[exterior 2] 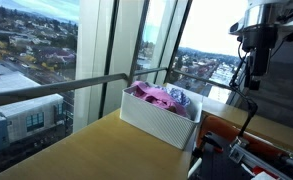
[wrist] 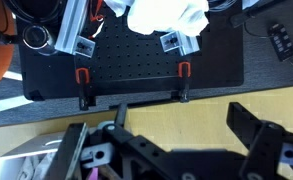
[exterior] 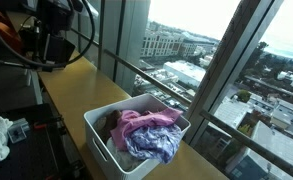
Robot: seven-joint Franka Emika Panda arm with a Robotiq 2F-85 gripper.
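The white bin [exterior: 104, 138] sits on the wooden surface [exterior: 76, 88] by the window, well below the end effector [wrist: 178, 118] and off to one side of it. In the wrist view only a pale corner of the bin shows, beside one finger at the lower edge of the picture, with a speck of pink in it. A crumpled pink cloth [exterior: 146, 121] lies on top inside the bin. A bluish-purple cloth [exterior: 152, 146] is bunched against it on the side farther from the end effector. Both rise about level with the rim.

The end effector hangs high above the surface, clear of the bin and touching nothing. Its two dark fingers are spread wide apart. Nothing is between them; through the gap I see bare wood.

Straight ahead of the fingers in the wrist view, past the edge of the wood, lies a black perforated board [wrist: 136, 62] held by red-handled clamps [wrist: 83, 78]. Beyond that board, farther from the end effector, a white rag [wrist: 166, 15] is heaped among cables.

On the bin's far side from the end effector a metal window rail [exterior: 171, 88] runs along the glass, with city buildings outside.
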